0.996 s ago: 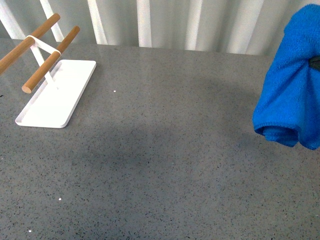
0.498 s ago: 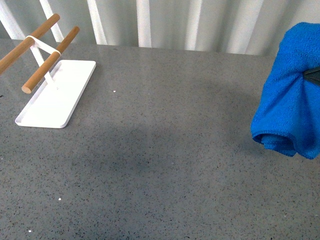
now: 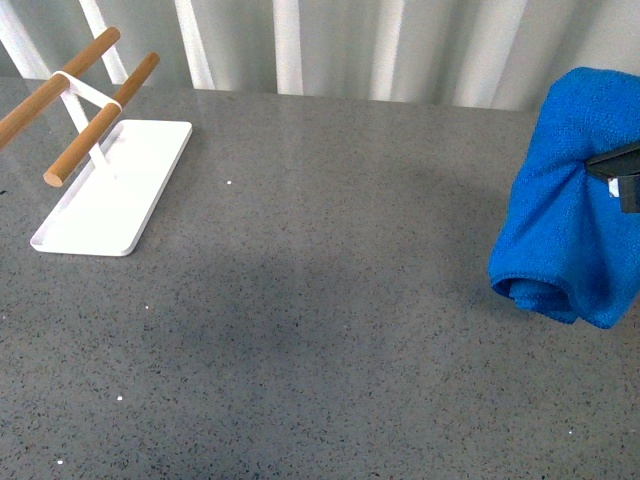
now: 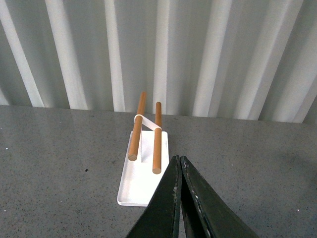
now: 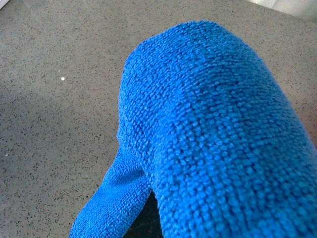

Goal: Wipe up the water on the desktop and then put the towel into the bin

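Observation:
The bright blue fluffy towel (image 3: 565, 200) hangs bunched at the right edge of the front view, above the dark grey speckled desktop (image 3: 330, 320). My right gripper (image 3: 620, 175) is shut on the towel; only a black part of it shows at the frame's edge. In the right wrist view the towel (image 5: 213, 134) fills most of the picture and hides the jaws, with the desktop (image 5: 54, 99) below. My left gripper (image 4: 179, 161) is shut and empty above the desktop (image 4: 59, 148). The bin is out of view. No water is visible on the desktop.
A flat white tray (image 3: 115, 195) with two wooden rods (image 3: 100, 120) on a white stand sits at the back left; it also shows in the left wrist view (image 4: 143, 173). A white ribbed wall (image 3: 350, 45) runs behind the desktop.
The towel, held by my right gripper, has moved down and a little left, and more of the black gripper now shows at the right edge. Nothing else moved.

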`<control>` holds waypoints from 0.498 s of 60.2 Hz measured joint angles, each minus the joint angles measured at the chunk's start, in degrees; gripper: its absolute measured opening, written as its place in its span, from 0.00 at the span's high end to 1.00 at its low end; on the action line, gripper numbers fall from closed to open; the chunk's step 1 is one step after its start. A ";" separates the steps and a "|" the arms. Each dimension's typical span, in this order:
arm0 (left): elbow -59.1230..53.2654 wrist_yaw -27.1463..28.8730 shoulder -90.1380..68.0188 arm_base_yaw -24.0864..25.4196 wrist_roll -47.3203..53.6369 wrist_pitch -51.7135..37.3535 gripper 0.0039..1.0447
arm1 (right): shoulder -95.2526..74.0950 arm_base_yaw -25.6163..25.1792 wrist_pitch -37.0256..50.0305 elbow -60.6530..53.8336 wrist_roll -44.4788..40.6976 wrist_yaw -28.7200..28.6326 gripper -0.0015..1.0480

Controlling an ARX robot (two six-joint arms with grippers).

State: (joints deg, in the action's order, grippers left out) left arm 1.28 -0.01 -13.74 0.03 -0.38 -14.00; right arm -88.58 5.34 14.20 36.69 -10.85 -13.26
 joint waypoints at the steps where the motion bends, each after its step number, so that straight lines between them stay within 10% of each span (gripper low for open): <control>1: 0.00 0.00 0.46 0.00 0.02 0.48 0.97 | -0.20 0.15 0.11 0.13 0.17 0.13 0.96; 30: 0.02 0.00 13.49 0.00 0.07 13.84 0.97 | -2.58 1.25 0.37 1.73 1.29 1.22 0.96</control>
State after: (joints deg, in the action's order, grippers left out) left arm 1.30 -0.01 -0.25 0.03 -0.32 -0.16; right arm -91.15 6.59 14.57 38.41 -9.56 -12.03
